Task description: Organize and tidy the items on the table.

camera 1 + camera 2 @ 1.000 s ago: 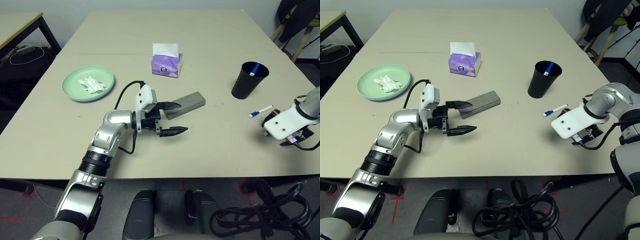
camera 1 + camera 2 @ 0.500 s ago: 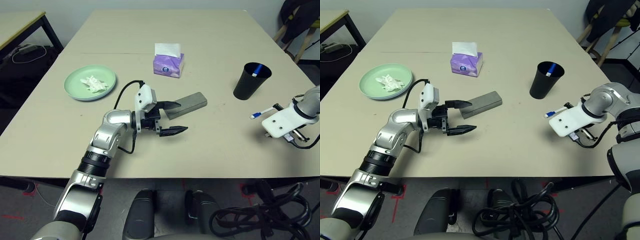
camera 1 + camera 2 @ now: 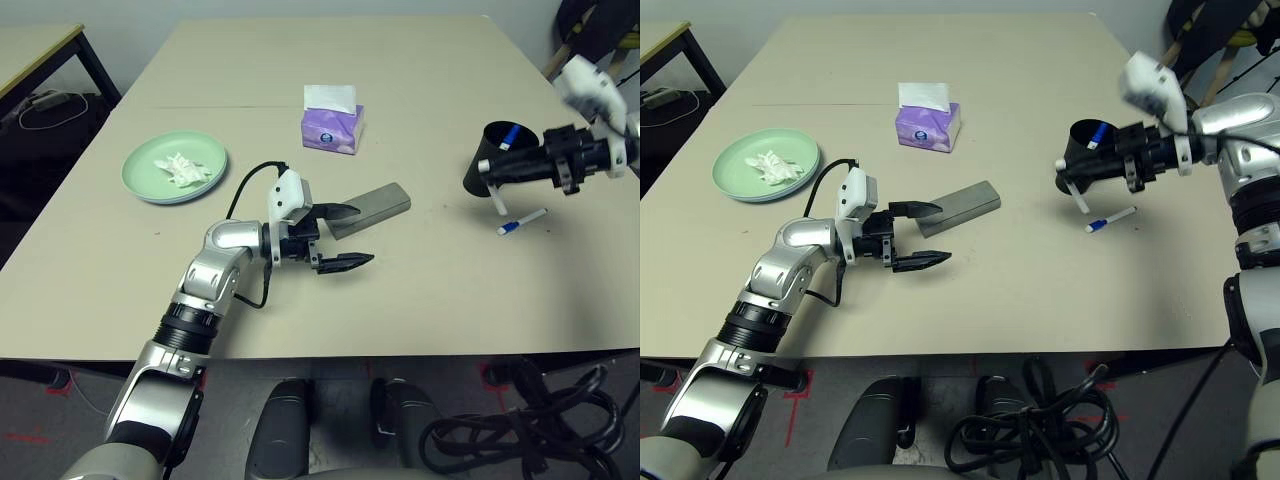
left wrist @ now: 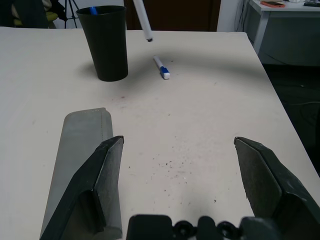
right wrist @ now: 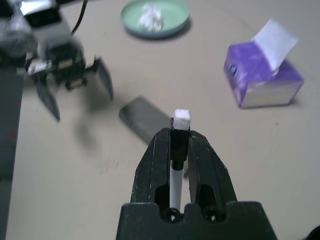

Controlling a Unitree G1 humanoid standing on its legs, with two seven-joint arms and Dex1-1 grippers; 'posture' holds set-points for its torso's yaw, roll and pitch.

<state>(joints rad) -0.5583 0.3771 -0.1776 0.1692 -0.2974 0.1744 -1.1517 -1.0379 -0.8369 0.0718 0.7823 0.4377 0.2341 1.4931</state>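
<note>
One mint-green round plate (image 3: 175, 167) at the left of the plain beige table (image 3: 400, 290) holds a crumpled white tissue wad (image 3: 181, 168). Mid-table stands a purple tissue box (image 3: 333, 127), its small label too blurred to read. The left gripper (image 3: 341, 237) hovers low, jaws spread, one finger over the end of the grey oblong glasses case (image 3: 372, 209). Further right, a black cup (image 3: 494, 160) contains a blue-capped pen (image 3: 508, 135); the raised right gripper (image 5: 179, 145) pinches a white pen (image 3: 495, 200) beside it, seemingly above another white-and-blue pen (image 3: 522, 222) lying on the table.
</note>
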